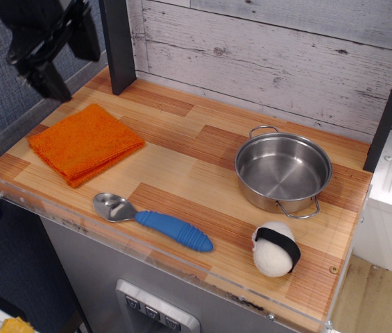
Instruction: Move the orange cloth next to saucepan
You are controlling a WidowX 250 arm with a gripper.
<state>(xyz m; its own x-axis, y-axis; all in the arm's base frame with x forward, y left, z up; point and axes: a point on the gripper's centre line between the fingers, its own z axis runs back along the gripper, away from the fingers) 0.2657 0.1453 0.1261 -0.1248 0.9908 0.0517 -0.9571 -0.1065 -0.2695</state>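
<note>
The orange cloth (86, 143) lies flat and folded at the left end of the wooden counter. The saucepan (283, 171), a shiny steel pot with two wire loop handles and no lid, stands empty at the right, far from the cloth. My gripper (48, 82) is a dark shape at the top left, raised above the counter's left edge, just behind and left of the cloth and not touching it. Its fingers are spread apart, open. Nothing shows in them.
A steel spoon with a blue handle (154, 221) lies near the front edge. A white ball with a black band (275, 248) sits in front of the saucepan. A dark post (116, 45) stands at the back left. A plank wall (272, 55) closes the back.
</note>
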